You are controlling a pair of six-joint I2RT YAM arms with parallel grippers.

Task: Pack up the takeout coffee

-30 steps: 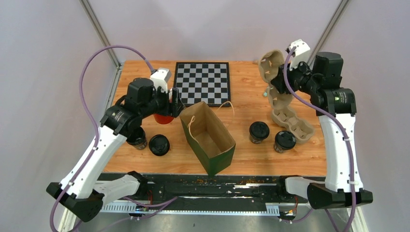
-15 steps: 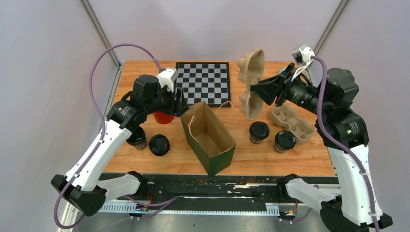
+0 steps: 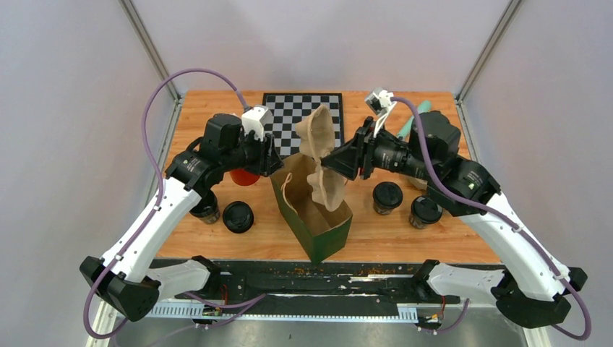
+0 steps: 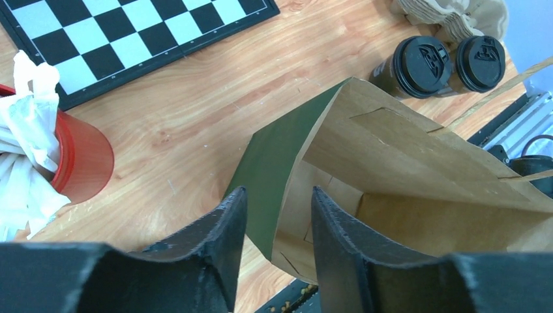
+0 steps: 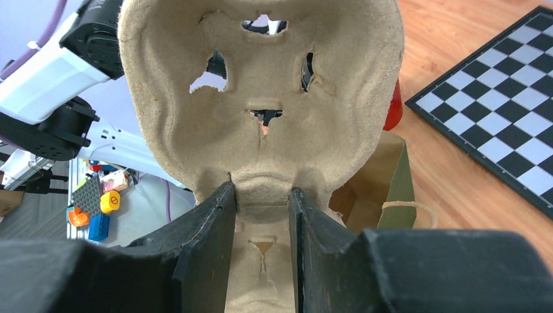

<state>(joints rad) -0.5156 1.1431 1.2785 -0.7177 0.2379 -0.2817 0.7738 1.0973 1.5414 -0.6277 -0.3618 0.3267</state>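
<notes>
A takeout coffee cup and a loose black lid are left of the open paper bag [image 3: 329,238], the cup partly under my left arm. Two more cups [image 3: 387,196] [image 3: 426,210] stand right of the bag and show in the left wrist view too [image 4: 424,57] [image 4: 481,53]. My left gripper [image 3: 271,159] [image 4: 278,192] is open, its fingers either side of the bag's far rim [image 4: 404,156]. My right gripper [image 3: 334,163] [image 5: 261,192] is shut on a pulp cup carrier [image 3: 322,155] [image 5: 261,98], which hangs upright over the bag's mouth.
A red cup of white wrapped straws [image 3: 244,176] [image 4: 85,156] stands just behind the bag's left side. A chessboard [image 3: 300,123] lies at the back. Another pulp carrier [image 4: 456,13] rests behind the right-hand cups. A teal object [image 3: 408,119] lies at the back right.
My right arm has swung left, carrying the pulp carrier from the back right to above the bag. The left gripper's fingers have narrowed around the bag's rim.
</notes>
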